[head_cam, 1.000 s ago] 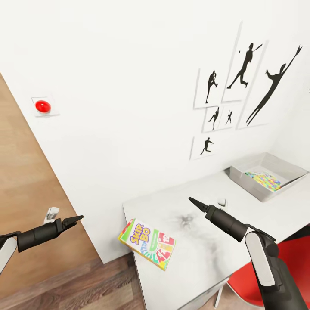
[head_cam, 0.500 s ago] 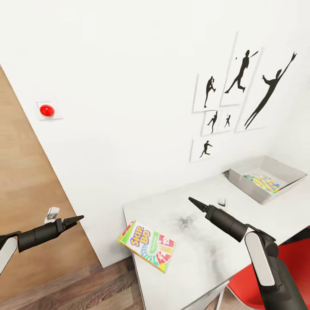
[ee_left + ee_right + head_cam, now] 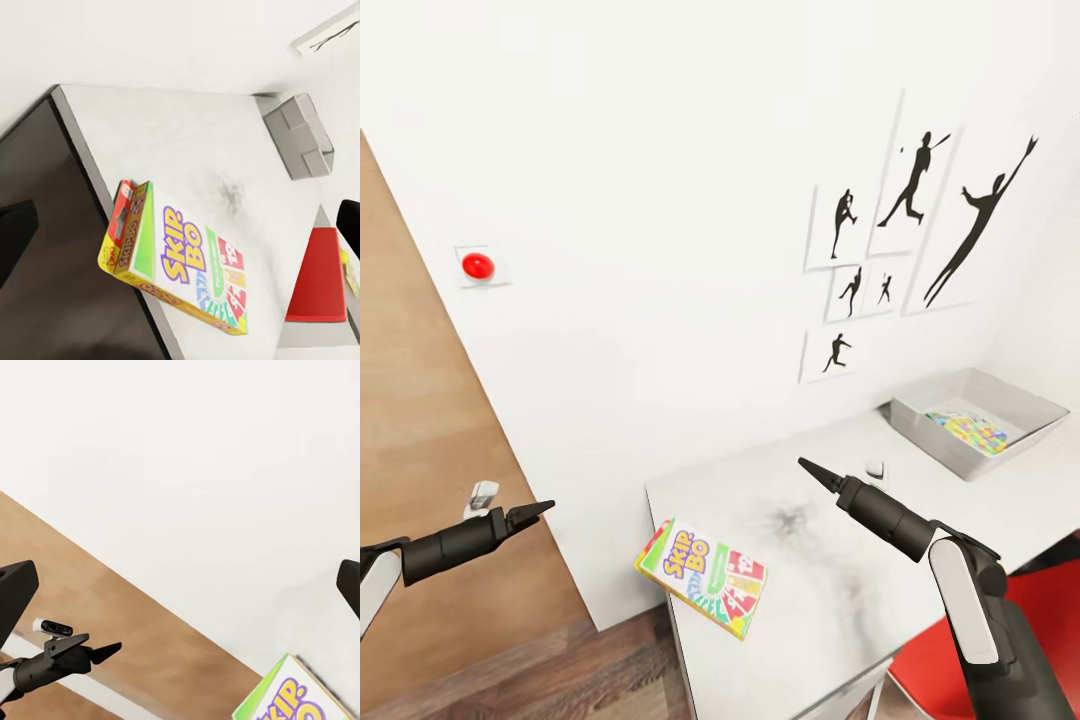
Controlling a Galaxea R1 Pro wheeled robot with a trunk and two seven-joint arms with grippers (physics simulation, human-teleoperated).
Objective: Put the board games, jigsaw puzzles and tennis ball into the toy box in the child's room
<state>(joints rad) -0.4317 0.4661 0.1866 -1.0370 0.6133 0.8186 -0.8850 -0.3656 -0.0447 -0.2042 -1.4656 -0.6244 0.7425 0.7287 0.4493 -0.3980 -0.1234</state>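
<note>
the toy box (image 3: pixel 1028 418) sits at the far end of the table (image 3: pixel 830 560) against the white wall, well away from both your arms, with a jigsaw puzzle (image 3: pixel 970 431) lying flat inside it. the green-edged board game (image 3: pixel 703 577) lies at the table's near corner, one end hanging over the edge; you see it again from the left wrist (image 3: pixel 180 259). your left gripper (image 3: pixel 538 511) hangs off the table by the wooden door (image 3: pixel 430 470), fingers pinched together on nothing. your right gripper (image 3: pixel 807 468) hovers above the tabletop, also closed to a point and empty.
</note>
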